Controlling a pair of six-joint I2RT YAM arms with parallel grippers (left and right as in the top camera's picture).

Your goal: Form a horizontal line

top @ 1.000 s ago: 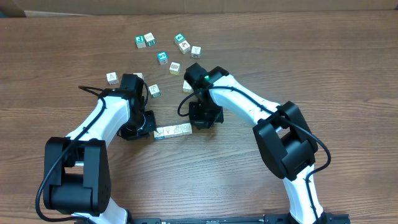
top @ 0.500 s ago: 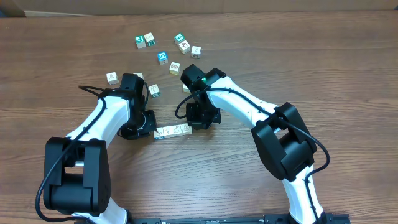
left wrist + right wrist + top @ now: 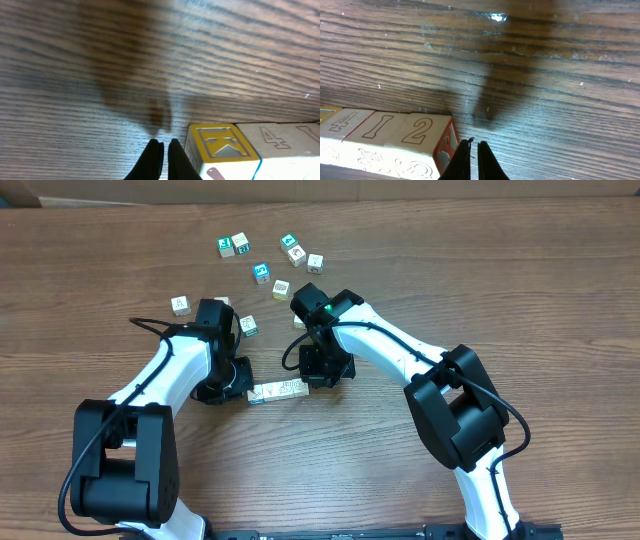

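A short row of pale cubes, the horizontal line (image 3: pixel 278 391), lies on the wooden table between my two grippers. Its left end cube is blue-edged with a yellow side (image 3: pixel 220 145). Its right end cube (image 3: pixel 422 132) shows a "2" and has an orange side. My left gripper (image 3: pixel 232 377) is shut and empty, its tips (image 3: pixel 162 155) touching or just left of the yellow-sided cube. My right gripper (image 3: pixel 325 370) is shut and empty, its tips (image 3: pixel 472 155) right beside the "2" cube.
Several loose cubes lie scattered at the back: a green one (image 3: pixel 226 247), a blue one (image 3: pixel 261 272), a pale one (image 3: pixel 180 305) at the left and one (image 3: pixel 247 326) by my left arm. The table's far edge (image 3: pixel 320 200) runs along the top.
My right gripper has shifted a little left toward the row's right end, mostly in the first half second. The left arm and the row look unchanged.
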